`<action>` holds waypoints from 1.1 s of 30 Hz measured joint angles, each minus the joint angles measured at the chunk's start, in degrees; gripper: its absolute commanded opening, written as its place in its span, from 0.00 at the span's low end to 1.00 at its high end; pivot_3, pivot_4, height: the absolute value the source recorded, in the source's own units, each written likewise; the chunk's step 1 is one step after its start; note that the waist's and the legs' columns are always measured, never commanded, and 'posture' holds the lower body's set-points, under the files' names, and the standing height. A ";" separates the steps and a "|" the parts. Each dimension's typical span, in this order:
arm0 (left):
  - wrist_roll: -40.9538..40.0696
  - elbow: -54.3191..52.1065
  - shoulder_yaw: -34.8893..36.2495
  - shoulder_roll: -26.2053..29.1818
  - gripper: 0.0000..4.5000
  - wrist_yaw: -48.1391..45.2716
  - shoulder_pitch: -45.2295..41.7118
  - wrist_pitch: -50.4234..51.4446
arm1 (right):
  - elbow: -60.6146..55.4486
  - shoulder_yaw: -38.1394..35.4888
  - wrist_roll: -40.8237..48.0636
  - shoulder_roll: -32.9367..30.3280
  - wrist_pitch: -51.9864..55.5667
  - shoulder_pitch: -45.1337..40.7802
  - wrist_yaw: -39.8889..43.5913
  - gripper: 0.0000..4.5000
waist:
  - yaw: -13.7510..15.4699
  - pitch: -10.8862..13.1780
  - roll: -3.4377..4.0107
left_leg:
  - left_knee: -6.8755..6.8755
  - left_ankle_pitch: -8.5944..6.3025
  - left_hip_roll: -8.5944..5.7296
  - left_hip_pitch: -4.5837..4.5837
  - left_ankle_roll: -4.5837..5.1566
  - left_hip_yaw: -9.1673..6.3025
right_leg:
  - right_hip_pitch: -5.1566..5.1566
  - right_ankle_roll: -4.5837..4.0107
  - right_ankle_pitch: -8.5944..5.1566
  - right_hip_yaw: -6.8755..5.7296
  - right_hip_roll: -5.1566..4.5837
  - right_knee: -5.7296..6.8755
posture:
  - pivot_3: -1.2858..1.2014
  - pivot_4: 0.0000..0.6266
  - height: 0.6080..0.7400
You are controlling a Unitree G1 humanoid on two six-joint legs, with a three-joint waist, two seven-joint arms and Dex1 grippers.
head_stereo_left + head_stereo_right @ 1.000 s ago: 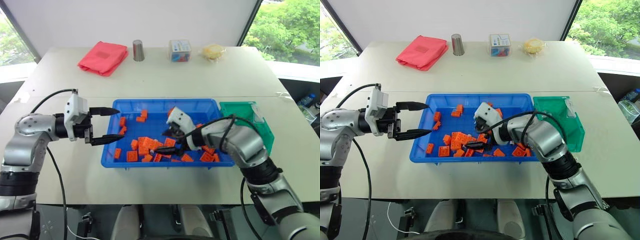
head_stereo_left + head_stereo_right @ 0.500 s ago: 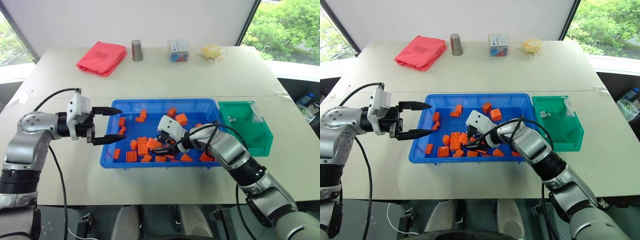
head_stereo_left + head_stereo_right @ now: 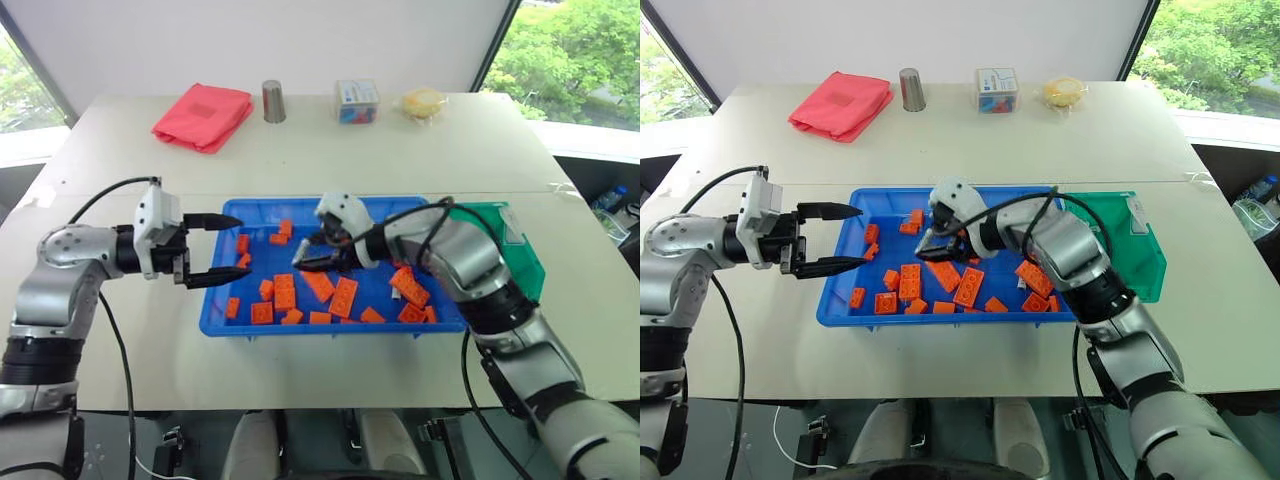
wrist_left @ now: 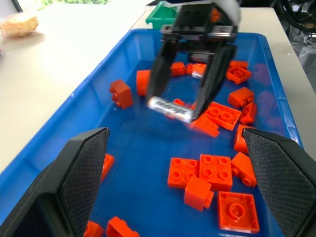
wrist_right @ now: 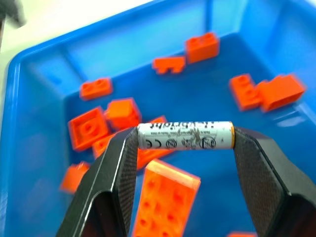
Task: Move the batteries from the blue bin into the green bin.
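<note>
Right gripper (image 5: 185, 143) has a battery (image 5: 185, 137) pinched end to end between its two black fingers, lifted clear of the blue bin's (image 3: 225, 318) floor, held roughly level. From the left wrist view you can see it plainly: silver cylinder spanning the finger gap, orange bricks (image 3: 343, 296) scattered on the blue floor beneath, none of them stuck to it. So the step in hand, by my read, is the carry: pick is done, drop isn't.

Left gripper (image 3: 215, 251) hovers at the blue bin's left end w/ jaws spread wide, nothing between them (looks like it's just parked there, out of the way).

Green bin (image 3: 525, 265) sits just beside the blue bin's right end, partly hidden behind the right forearm. The held battery is over the middle-back of the blue bin, i.e. well short of the green one.

What the next move calls for: swing the right hand across to the robot's right, over the blue rim and above the green bin's opening, keeping the pinch firm. An end-to-end grip on a smooth cylinder probably slips easily if it's knocked. Then open the fingers over the opening so it lands inside.

One more small silver cylinder (image 4: 197, 74) seems to lie among the bricks toward the right end of the blue bin, prob. another battery, though too blurred to be sure.
</note>
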 measured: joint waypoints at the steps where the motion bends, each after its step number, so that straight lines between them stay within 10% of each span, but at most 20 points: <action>1: 0.05 0.03 0.00 0.00 1.00 0.01 -0.02 -0.06 | 1.49 -0.06 -0.30 -0.01 -0.59 -0.29 0.02 0.50 | 0.08 0.00 0.00 | 0.00 0.00 -0.02 -0.02 0.00 0.01 | 0.00 0.01 0.00 0.00 -0.03 0.00 | 0.52 0.24 1.00; 11: 0.82 0.57 -0.04 -0.06 1.00 0.18 -0.08 -0.27 | 5.75 -13.52 0.15 -19.30 -1.60 -4.32 3.60 0.50 | 0.59 0.01 -0.01 | -0.04 -0.03 -0.11 -0.11 0.03 0.03 | 0.04 -0.02 -0.02 -0.03 -0.21 -0.24 | 0.52 0.24 1.00; 23: 1.19 2.58 -0.75 -1.66 1.00 -0.16 -1.54 -1.51 | -4.16 -29.94 4.08 -34.83 6.97 16.62 3.33 0.50 | -0.32 0.02 0.01 | -0.04 -0.04 0.04 0.11 0.07 0.03 | 0.00 -0.14 -0.05 0.13 0.08 -0.01 | 0.52 0.24 1.00; 24: 1.28 2.89 -0.92 -1.75 1.00 -0.21 -1.90 -1.51 | -4.75 -31.76 4.58 -34.59 7.87 17.43 2.14 0.73 | -0.22 0.02 0.01 | -0.02 -0.01 0.03 0.10 0.09 0.04 | 0.01 -0.16 -0.06 0.15 0.06 -0.01 | 0.52 0.24 1.00; 27: 1.39 3.48 -1.49 -1.85 1.00 -0.41 -3.18 -1.51 | -5.47 -33.73 4.90 -34.57 8.34 19.27 0.25 1.00 | 0.05 0.02 0.01 | -0.01 -0.01 -0.02 0.09 0.09 0.07 | 0.04 -0.16 -0.06 0.17 0.00 -0.07 | 0.52 0.24 1.00; 33: 1.44 5.04 -2.09 -1.87 1.00 -0.97 -5.24 -1.49 | -4.13 -29.88 4.37 -34.77 5.25 17.65 0.82 1.00 | -0.14 0.03 0.02 | -0.02 -0.01 -0.06 0.03 0.10 0.11 | 0.00 -0.09 -0.05 0.19 -0.03 -0.12 | 0.52 0.24 1.00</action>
